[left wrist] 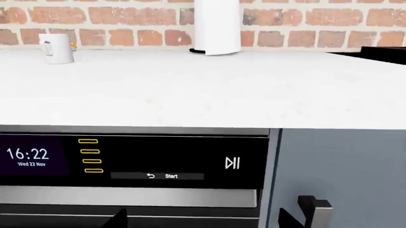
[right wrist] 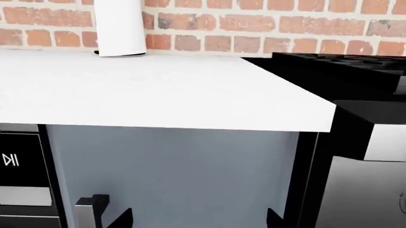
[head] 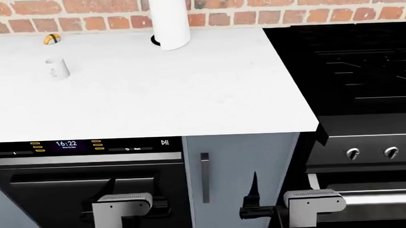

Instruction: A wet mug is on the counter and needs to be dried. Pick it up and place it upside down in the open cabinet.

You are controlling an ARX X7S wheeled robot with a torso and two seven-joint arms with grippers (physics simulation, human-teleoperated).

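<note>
My left gripper [head: 129, 210] hangs low in front of the oven door, below the counter's front edge, holding nothing. In the head view its dark fingers are mostly lost against the dark oven front, so I cannot tell whether they are spread or pressed together. My right gripper [head: 255, 209] sits just as low, before the grey cabinet door between the oven and the stove; one thin dark finger points upward, and in its wrist view two finger tips show apart, so I read it as spread, also empty.

Outward from there, the counter [head: 188, 94] stretches back to the brick wall. The mug [head: 57, 67] stands upright toward the far left corner, well apart from both my grippers, its handle turned toward the left edge. A small orange-and-black object [head: 51, 39] lies behind it against the wall, and the paper-towel roll [head: 169, 19] stands at the back edge, nearer the middle.

I judge the task has not truly begun: I am at the reach step, nothing grasped. The next move calls for lifting my left arm above the front edge and carrying it across to the far left, approaching the mug's side with the fingers wide. No open cabinet shows in any view, so I will have to find it before placing.
</note>
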